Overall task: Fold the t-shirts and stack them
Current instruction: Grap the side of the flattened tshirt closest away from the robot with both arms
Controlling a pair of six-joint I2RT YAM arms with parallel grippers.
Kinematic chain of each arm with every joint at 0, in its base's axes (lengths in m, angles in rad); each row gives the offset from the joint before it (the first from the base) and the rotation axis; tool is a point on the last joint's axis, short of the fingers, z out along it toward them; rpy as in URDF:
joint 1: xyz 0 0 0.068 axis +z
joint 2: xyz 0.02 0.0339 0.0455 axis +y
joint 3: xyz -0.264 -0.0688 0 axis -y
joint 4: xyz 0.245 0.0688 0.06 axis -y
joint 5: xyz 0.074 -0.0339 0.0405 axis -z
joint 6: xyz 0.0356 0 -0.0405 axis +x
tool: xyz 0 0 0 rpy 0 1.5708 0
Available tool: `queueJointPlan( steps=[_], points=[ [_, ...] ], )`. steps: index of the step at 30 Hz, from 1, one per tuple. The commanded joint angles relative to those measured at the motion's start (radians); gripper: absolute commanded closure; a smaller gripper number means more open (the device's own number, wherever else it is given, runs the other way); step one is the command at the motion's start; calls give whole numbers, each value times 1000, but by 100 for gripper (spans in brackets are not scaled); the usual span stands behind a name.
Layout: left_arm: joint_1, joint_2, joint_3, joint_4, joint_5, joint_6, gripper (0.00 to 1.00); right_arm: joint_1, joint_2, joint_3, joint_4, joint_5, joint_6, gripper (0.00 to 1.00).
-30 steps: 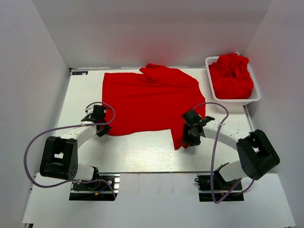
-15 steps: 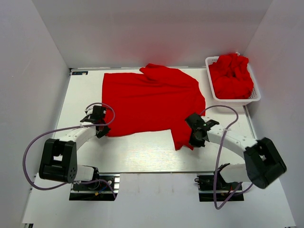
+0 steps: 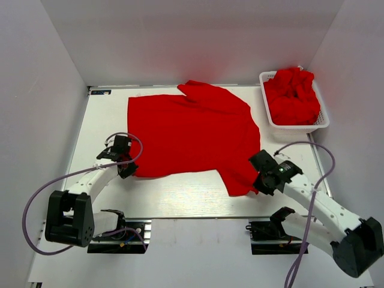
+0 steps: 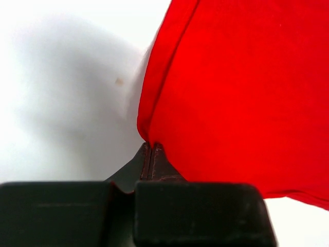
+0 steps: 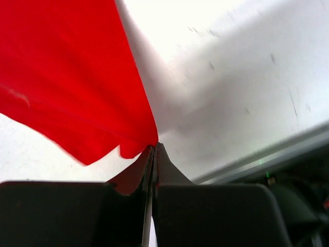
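- A red t-shirt (image 3: pixel 192 135) of soft matte cloth lies spread on the white table (image 3: pixel 180 195), mostly flat, with a small raised fold at its far edge
- Its near right part is drawn out into a narrow tongue toward the table's front edge
- The left gripper (image 3: pixel 127 171) is clenched on the near left corner of this t-shirt; in the left wrist view the black fingers (image 4: pixel 140 165) are pressed together with the hem pinched at their tips
- The right gripper (image 3: pixel 259 185) grasps the near right corner; its dark fingers (image 5: pixel 167 172) meet on the thin cloth edge, and a small flap hangs beside them
- The table surface near this gripper is smooth with faint scratches
- More red t-shirts (image 3: pixel 292 95) are heaped, crumpled, in a white slatted plastic basket (image 3: pixel 292 128) at the far right; probably several, the count is unclear
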Motion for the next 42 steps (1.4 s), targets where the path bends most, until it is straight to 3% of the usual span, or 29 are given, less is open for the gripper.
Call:
queueJointPlan(
  steps=[1,7,10,17,28,42],
  points=[
    [5,-51,19,-122,12,-31,100,1,-91,19,-218,0,182,100],
    [5,-100,10,-255,41,-53,100,2,-219,66,-312,-60,255,100],
    [-6,-111,10,-280,56,-66,100,2,-180,71,-313,-69,220,100],
    [-6,-125,59,-231,56,-66,100,-5,-63,106,-131,-2,85,100],
    [3,24,197,-143,65,-66,100,-15,143,278,58,145,-64,100],
    [54,237,388,-131,16,-57,100,-107,370,480,193,147,-173,100]
  ],
)
